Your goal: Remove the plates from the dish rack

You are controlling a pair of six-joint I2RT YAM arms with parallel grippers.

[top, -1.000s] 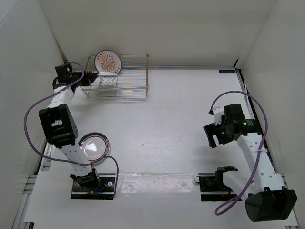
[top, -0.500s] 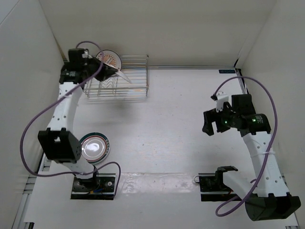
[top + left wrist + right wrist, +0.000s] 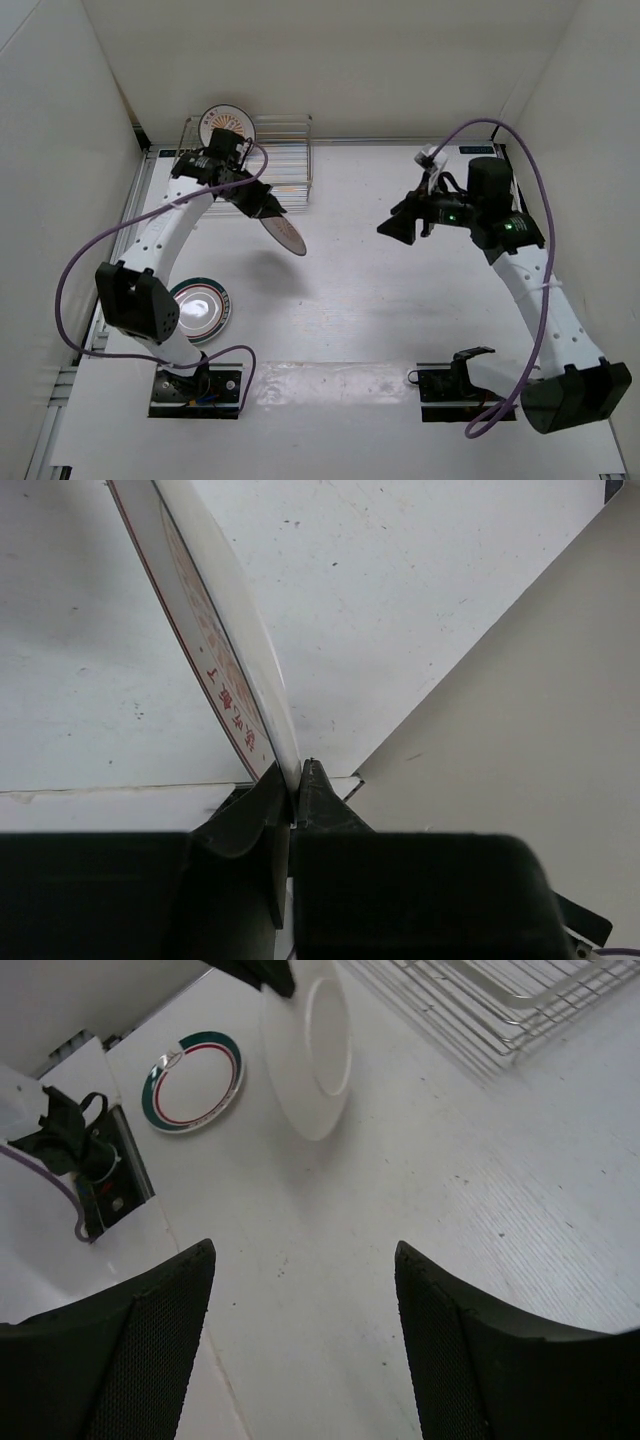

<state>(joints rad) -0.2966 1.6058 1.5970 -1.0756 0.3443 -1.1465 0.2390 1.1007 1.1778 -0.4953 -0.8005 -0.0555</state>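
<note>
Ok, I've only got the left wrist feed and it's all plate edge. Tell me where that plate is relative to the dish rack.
Observer: The held plate, in the left gripper, is out of the dish rack. It hangs tilted in the air over the table, just near-side of the rack's right end.
Operator: Give me what's in the rack.
Observer: One plate with an orange sunburst stands upright at its far left corner.
Operator: Now report the right arm.
Observer: The right gripper is open and empty, above the table to the right of the held plate.
</note>
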